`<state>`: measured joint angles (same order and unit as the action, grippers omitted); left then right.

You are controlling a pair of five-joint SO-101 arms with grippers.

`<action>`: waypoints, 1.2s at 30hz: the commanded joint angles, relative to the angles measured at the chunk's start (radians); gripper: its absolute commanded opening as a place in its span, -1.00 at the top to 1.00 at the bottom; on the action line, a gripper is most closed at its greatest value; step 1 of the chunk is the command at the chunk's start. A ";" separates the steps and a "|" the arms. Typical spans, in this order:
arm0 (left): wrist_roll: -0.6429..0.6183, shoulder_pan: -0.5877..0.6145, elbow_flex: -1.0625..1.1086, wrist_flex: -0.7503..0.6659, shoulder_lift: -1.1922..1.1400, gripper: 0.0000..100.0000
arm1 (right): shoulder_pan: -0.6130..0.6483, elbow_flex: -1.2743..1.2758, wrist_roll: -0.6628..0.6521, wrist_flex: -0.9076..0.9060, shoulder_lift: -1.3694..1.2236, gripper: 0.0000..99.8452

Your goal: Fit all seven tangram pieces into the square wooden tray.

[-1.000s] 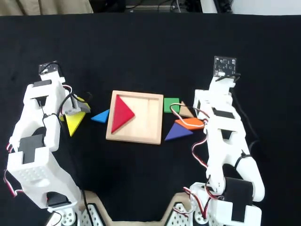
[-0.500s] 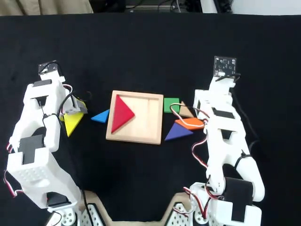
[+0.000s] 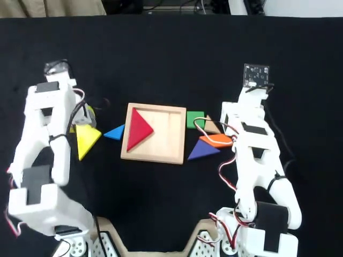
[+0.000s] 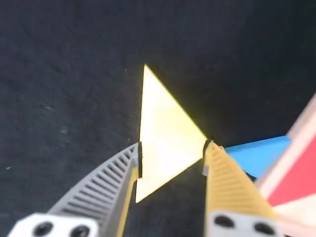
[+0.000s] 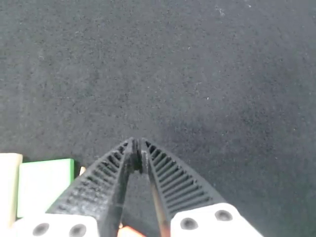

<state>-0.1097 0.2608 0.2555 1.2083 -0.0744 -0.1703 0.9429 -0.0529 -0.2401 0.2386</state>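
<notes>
Tray [image 3: 154,157]: one piece of seven seated, red triangle [image 3: 140,128]. Six judged outstanding. Yellow triangle [image 4: 165,143], at 9 o'clock of tray, clamped by left gripper [image 4: 173,157]. Blue triangle [image 3: 114,132] beside it. Green square [image 3: 195,119] among four at 3 o'clock. Right gripper [image 5: 137,154] pressed together, nothing held.

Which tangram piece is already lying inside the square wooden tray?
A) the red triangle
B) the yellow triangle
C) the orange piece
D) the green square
A: the red triangle lies flat inside the wooden tray; the yellow triangle, green square and orange piece are on the black table outside it.
</notes>
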 commanded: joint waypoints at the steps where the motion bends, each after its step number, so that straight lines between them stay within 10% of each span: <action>1: 0.005 -0.042 0.018 0.005 0.147 0.58 | 0.017 -0.016 -0.009 0.023 -0.005 0.98; 21: 0.193 -0.228 0.291 0.005 0.620 0.58 | 0.015 -0.016 -0.009 0.023 -0.005 0.98; 36: 0.170 -0.010 0.332 -0.114 0.245 0.22 | 0.015 -0.015 -0.009 0.023 -0.005 0.98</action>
<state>0.0407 0.2348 0.6068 1.1362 0.2217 -0.1703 0.9429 -0.0529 -0.2401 0.2386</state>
